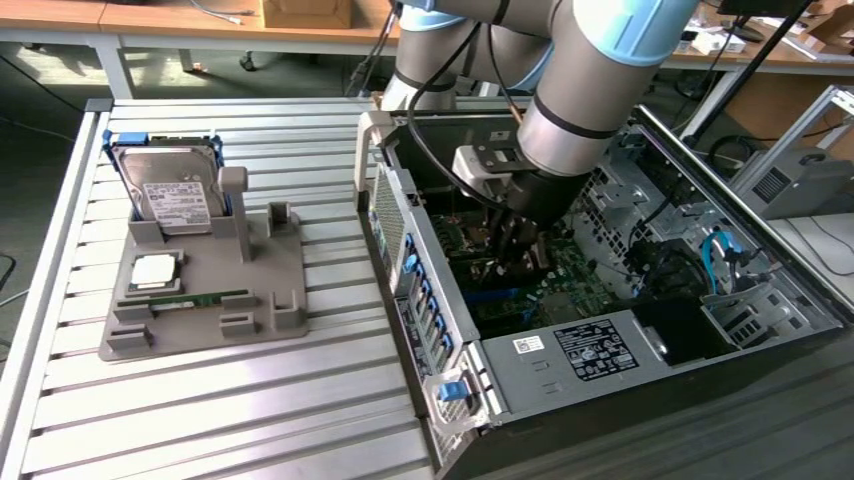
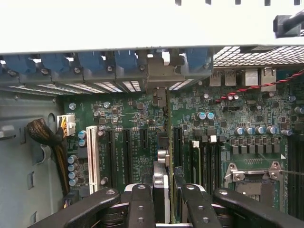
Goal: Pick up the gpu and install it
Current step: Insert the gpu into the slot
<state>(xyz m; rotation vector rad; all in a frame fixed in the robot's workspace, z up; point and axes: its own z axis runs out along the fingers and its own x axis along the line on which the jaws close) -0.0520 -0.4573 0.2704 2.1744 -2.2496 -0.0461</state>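
In the wrist view the gpu shows edge-on as a thin dark card standing upright over the green motherboard, in line with one of the black expansion slots. Its silvery bracket sits against the case's rear wall among the blue slot clips. My gripper is shut on the card's near end, one black finger on each side. In the exterior view the gripper reaches down inside the open computer case, low over the motherboard.
A white slot and a cable bundle lie to one side of the card, memory slots and the CPU socket to the other. At the exterior view's left, a grey fixture holds a hard drive, a processor and a memory stick.
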